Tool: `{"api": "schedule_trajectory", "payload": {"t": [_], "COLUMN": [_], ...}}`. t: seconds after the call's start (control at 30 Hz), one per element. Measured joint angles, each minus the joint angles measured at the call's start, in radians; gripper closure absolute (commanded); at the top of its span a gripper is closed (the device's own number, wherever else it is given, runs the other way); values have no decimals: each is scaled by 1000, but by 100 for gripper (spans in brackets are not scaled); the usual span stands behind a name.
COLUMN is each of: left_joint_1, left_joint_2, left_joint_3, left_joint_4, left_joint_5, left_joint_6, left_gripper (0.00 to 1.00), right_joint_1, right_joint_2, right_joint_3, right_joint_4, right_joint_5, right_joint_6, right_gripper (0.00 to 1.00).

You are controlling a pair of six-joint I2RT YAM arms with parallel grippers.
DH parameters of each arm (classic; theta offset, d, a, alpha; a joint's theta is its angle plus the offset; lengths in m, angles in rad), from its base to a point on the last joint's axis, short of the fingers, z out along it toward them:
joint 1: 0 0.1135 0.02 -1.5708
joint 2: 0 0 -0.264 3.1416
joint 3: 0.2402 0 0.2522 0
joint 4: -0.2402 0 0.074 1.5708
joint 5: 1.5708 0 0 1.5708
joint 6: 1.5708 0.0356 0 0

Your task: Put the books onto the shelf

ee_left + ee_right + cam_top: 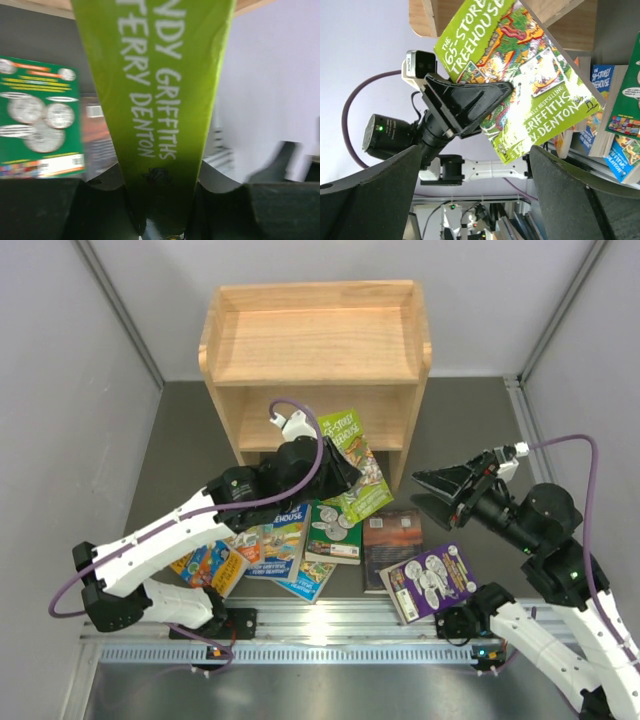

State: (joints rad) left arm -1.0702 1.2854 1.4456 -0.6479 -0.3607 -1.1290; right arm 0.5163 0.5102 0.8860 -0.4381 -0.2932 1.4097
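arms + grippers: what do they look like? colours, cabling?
White links with black joints on the left arm and right arm. The left gripper and right gripper have black, wedge-shaped jaws. A purple cable loops to a white wrist camera on each.

top of the green book (pixel 160 100) beyond the left wrist view's upper edge, lettering soft

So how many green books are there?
2. One lime-green paperback is held up by the left gripper before the wooden shelf; one dark green paperback lies flat below it. More may hide under the left arm.
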Motion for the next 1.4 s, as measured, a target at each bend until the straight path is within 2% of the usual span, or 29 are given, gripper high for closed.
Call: {"api": "schedule_trajectory", "payload": {"t": [0.17,0.4,0.6,0.9,1.1,1.23,1.4], "left_joint_1": [-21,-127,-236,-240,-240,-229,-198], "left_joint_2": [0,17,34,38,96,154,210], "left_joint_3": [0,-1,-82,-348,-380,-380,-380], "left_joint_4": [-75,-6,259,801,1136,1305,1362], "left_joint_5": [-90,-298,-465,-652,-678,-685,-680], "left_joint_6": [131,371,626,1009,1265,1362,1374], "left_gripper": [100,100,100,100,100,100,100], "right_joint_1": [0,0,0,1,1,1,1], "right_joint_2": [-7,-12,-89,-112,-116,-117,-117], "right_joint_3": [41,117,137,182,182,182,182], "right_joint_4": [-74,-239,-358,-488,-529,-541,-558], "right_joint_5": [14,68,137,218,243,248,259], "right_joint_6": [-61,-135,-153,-154,-154,-153,-153], "right_gripper": [11,11,11,11,11,11,11]}}
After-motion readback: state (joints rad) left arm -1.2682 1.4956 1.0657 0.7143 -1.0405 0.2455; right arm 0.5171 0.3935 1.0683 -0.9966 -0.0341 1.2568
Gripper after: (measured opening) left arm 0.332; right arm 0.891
